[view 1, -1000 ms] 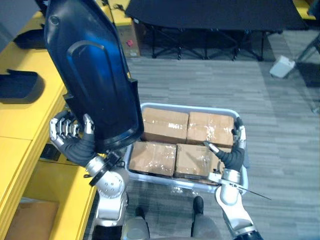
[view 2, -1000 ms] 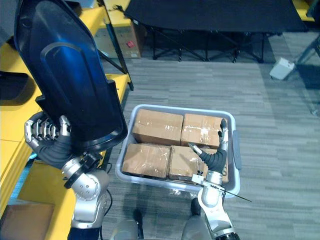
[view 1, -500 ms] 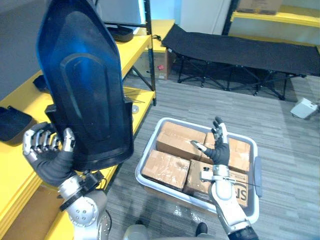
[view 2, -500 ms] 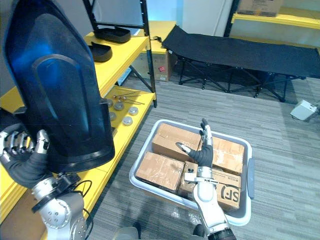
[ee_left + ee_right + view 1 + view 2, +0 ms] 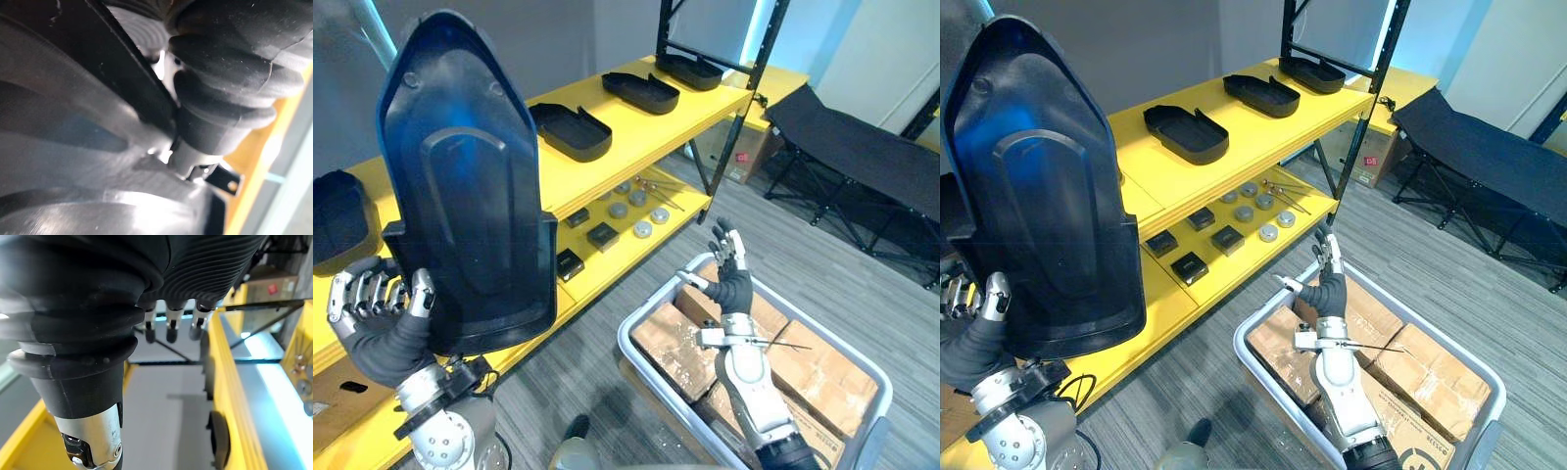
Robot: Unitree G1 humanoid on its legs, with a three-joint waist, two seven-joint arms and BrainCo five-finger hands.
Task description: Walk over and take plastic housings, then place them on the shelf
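Large black plastic housing, upright, held aloft

Your left hand sits low at your left side, fingers pointing up, with fingers and thumb pinching the lower edge of the tall dark-blue plastic housing. Your right hand is raised in front of you, fingers straight, thumb spread apart.

Big black housing hides a stretch of yellow shelf behind it. Grey bin runs off the bottom edge. Small parts on the lower level are grey discs, black blocks and thin rods.
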